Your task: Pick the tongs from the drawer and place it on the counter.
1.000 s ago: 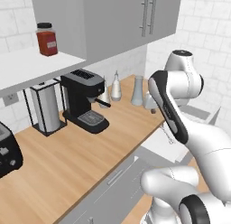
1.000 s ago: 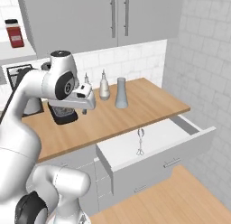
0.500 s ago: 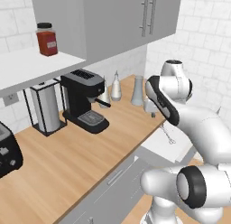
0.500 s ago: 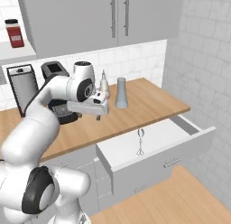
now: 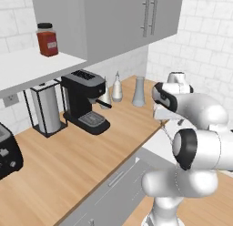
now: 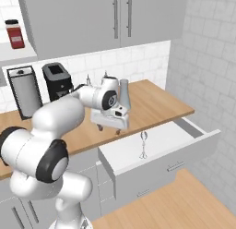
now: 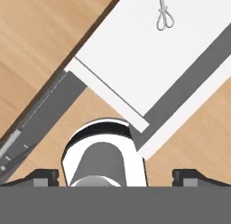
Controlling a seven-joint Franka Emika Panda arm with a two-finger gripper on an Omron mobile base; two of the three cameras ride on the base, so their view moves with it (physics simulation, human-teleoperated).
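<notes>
Light-brown wood-grain table [image 6: 156,101] with a thick slab edge, matte and smooth. Below it, pulled out, the drawer [image 6: 203,142]: wide, shallow, flat white inside, pale grey front panel with a small bar pull. Inside on the white floor, lying flat, the tongs [image 6: 143,145]: thin silver-grey metal, slender shaft, two small scissor-like loops at the end nearer the drawer front; from the hand view the tongs [image 7: 164,13] at the top edge, loops plain, the rest cut off. Untouched, well apart from the gripper [image 6: 111,128]. Hovering over the table edge just beside the drawer's inner end, two short dark fingers [image 6: 118,131] pointing down, spread wide at the far corners of the hand view, grasping nothing. Behind, on the table, a tapered grey vase [image 6: 124,94]. No readable writing anywhere.
</notes>
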